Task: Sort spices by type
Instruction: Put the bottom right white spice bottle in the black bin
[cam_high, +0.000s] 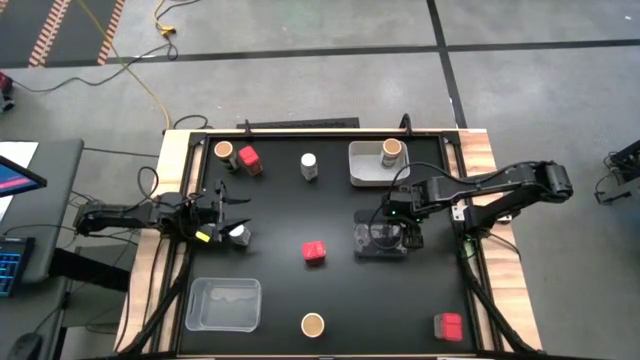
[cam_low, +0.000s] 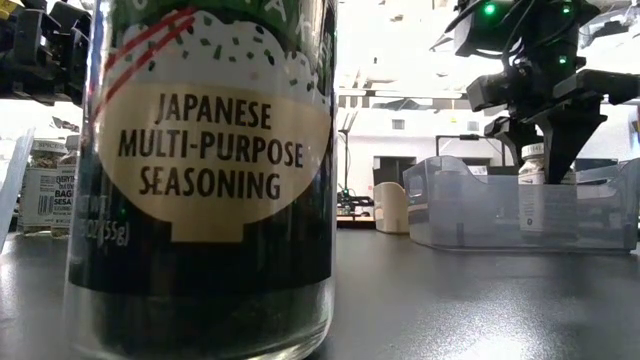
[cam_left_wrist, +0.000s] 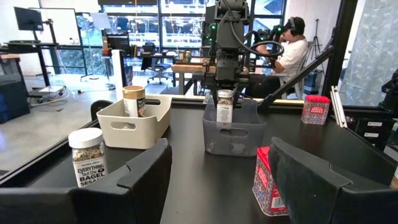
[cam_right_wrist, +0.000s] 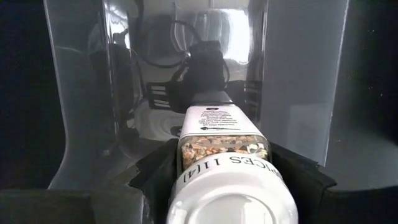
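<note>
My right gripper (cam_high: 402, 222) points down over a grey clear bin (cam_high: 362, 250) right of the table's middle, shut on a white-lidded spice jar (cam_left_wrist: 225, 107). My left gripper (cam_left_wrist: 227, 186) rests open and level at the left edge, with nothing between its fingers. A white-lidded jar (cam_high: 240, 234) stands just beside it. Standing loose on the table are red boxes (cam_high: 249, 160) (cam_high: 314, 252) (cam_high: 448, 326), cork-topped jars (cam_high: 224, 150) (cam_high: 313, 324) and another white-lidded jar (cam_high: 309, 165). One more cork-topped jar (cam_high: 391, 152) stands in a white tray (cam_high: 362, 170). My right gripper pinches the jar at its lid end (cam_right_wrist: 214, 163) between its two fingers (cam_right_wrist: 155, 171), coming from above and pointing down. The jar hangs upright with its lower end (cam_low: 533, 225) inside the grey bin. Whether it stands on the bin's floor I cannot tell.
A clear tray (cam_high: 223, 303) lies at the near left. A person sits at a desk (cam_left_wrist: 292, 46) beyond the table's right side. Wooden rails (cam_high: 170, 170) edge the black tabletop. Bare black surface lies between the middle red box and the left gripper.
</note>
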